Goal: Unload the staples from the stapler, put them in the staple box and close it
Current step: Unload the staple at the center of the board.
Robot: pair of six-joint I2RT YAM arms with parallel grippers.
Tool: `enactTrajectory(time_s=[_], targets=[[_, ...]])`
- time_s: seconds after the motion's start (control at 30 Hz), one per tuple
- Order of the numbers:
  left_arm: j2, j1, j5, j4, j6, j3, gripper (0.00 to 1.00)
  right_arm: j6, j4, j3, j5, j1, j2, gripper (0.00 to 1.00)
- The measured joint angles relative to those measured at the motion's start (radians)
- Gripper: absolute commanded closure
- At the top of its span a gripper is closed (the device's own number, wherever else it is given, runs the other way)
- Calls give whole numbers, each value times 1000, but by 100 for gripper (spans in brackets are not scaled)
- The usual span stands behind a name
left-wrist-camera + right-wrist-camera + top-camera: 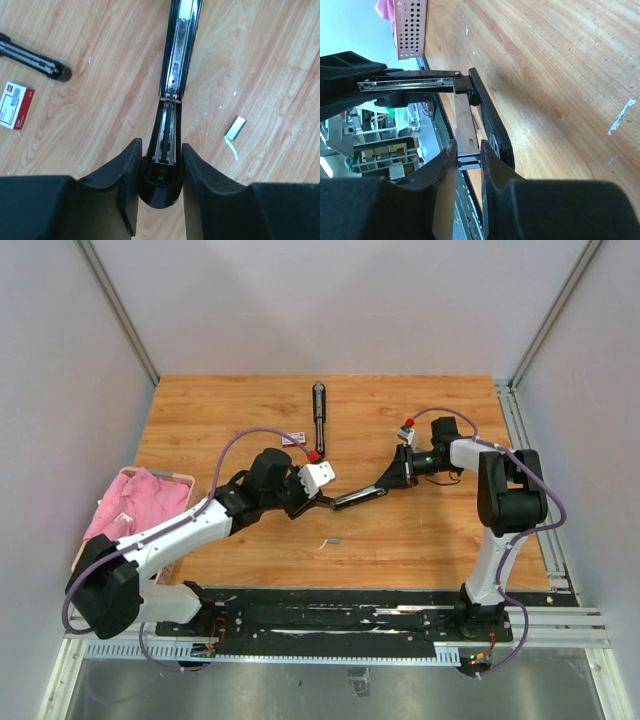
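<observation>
Clamping stapler (pixel 172 115) tail in left fingers (pixel 127 170) as anchor, pinching its metal rail (pixel 465 125) in near-closed right fingers (pixel 445 172), likely to slide it out; loose staples (pixel 236 127) right of left fingers.

Wooden table (pixel 430 530), long black tool (pixel 319 410), red-and-white box (pixel 16 105), staple strip (pixel 236 127)

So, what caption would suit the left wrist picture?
Left hand clamps the opened stapler; a loose staple strip lies on the table nearby.

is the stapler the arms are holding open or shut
Open: the stapler is spread apart at its hinge, the metal rail bared; left gripper clamps one end, right gripper the other.
</observation>
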Motion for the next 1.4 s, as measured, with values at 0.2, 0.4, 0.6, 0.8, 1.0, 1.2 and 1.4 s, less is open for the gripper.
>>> enactTrajectory(time_s=[0.2,0.4,0.6,0.8,1.0,1.2,1.4], targets=[[-45,11,-17,39,21,-86,90,0,2,-3,1,0,0,95],[-55,14,-32,88,38,-151,84,0,6,-14,3,-2,0,95],[-55,18,-45,140,66,-203,80,-1,11,-19,5,-3,0,95],[-39,18,-56,187,97,-225,76,-1,16,-20,11,-5,0,95],[-13,18,-79,231,134,-250,69,-2,25,-20,21,-11,0,95],[6,23,-125,261,166,-269,50,0,26,-21,26,-15,0,95],[30,58,-241,222,201,-293,41,25,6,-24,45,-51,0,95]])
